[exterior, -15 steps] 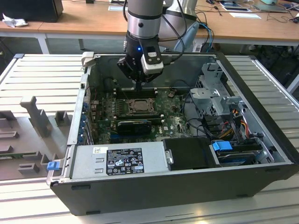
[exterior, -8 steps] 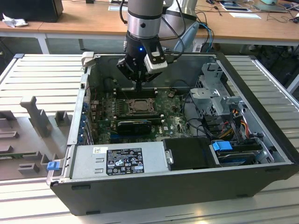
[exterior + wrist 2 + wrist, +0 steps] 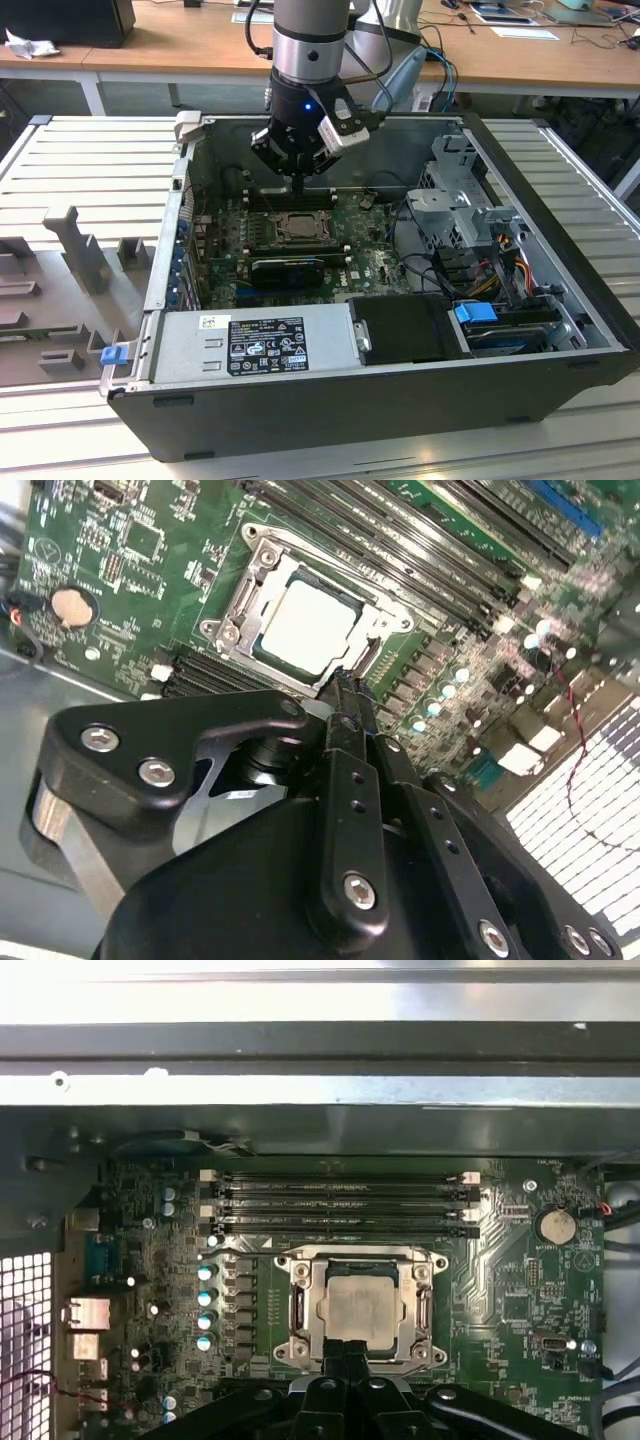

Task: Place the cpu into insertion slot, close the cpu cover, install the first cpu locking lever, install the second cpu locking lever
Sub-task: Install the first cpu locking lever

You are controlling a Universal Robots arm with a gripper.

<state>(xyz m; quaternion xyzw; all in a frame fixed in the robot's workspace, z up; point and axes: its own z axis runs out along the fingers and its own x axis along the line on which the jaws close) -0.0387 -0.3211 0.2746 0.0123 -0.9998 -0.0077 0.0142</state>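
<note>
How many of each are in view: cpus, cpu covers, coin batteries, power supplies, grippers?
cpu: 1
cover: 1
coin battery: 1
power supply: 1
gripper: 1
Total: 5

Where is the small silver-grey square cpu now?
In both wrist views the cpu sits on the green motherboard, framed by the silver metal cover, beside the long black memory slots.
</note>
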